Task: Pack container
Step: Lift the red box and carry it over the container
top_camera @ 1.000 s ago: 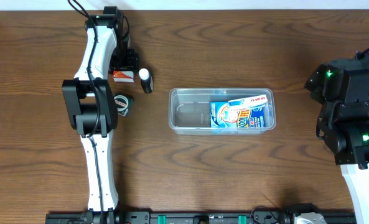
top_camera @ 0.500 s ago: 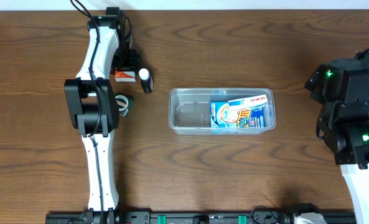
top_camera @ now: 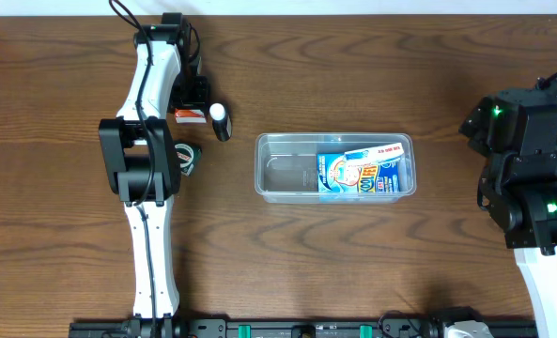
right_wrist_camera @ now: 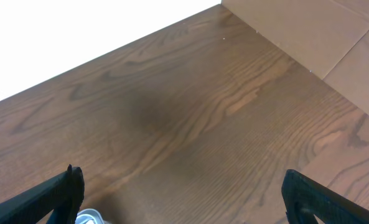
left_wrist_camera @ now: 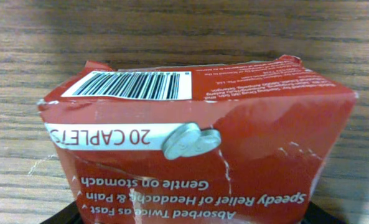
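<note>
Clear plastic, the container (top_camera: 269, 141) sat at the middle of the table (top_camera: 353, 263) holding one blue packet (top_camera: 363, 174) — packing barely begun. The right fingers (right_wrist_camera: 53, 199) hung spread wide, empty. Farther off, a small bottle (top_camera: 221, 121) and a red caplet box (top_camera: 188, 115) lay unpacked; the left fingers (top_camera: 192, 94) were down over the box — whether they gripped it, I could not tell

Soft, even light on the brown wooden table (top_camera: 372, 263); the red cardboard pill box (left_wrist_camera: 265, 149) looks sharp, wood behind it shadowed.

clear shallow upright container (top_camera: 283, 175)
</note>
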